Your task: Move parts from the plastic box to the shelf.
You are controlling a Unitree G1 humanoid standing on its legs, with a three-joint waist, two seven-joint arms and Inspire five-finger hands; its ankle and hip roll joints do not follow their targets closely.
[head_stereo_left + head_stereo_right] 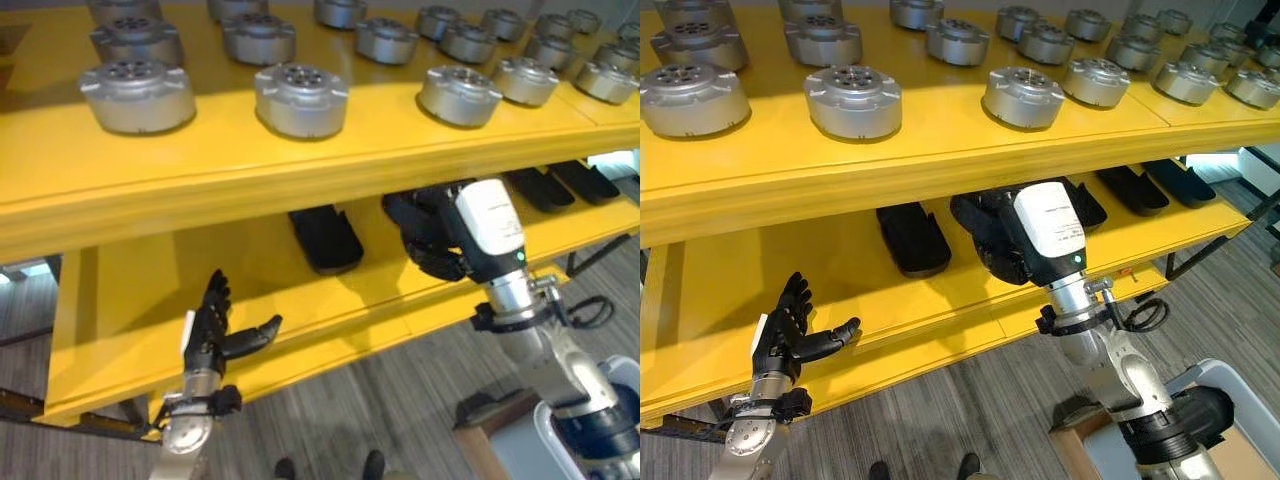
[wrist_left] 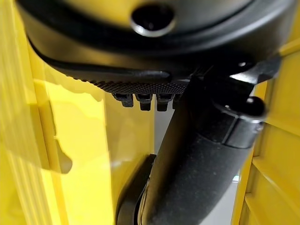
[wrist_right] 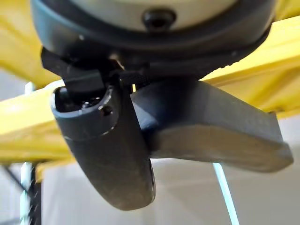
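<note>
The black part (image 1: 990,235) is in the right hand (image 1: 1025,240), over the lower board of the yellow shelf (image 1: 300,170). The right wrist view shows the hand's thumb and fingers closed on this flat dark part (image 3: 220,131), with the yellow shelf edge behind it. On the same lower board lie other black parts: one (image 1: 325,238) just to the left of the held one, and more (image 1: 560,185) further to the right. The upper board carries rows of round silver metal parts (image 1: 300,98). The left hand (image 1: 212,335) is held up in front of the lower board, well apart from the black parts, with fingers straight, thumb spread out, and nothing in it.
</note>
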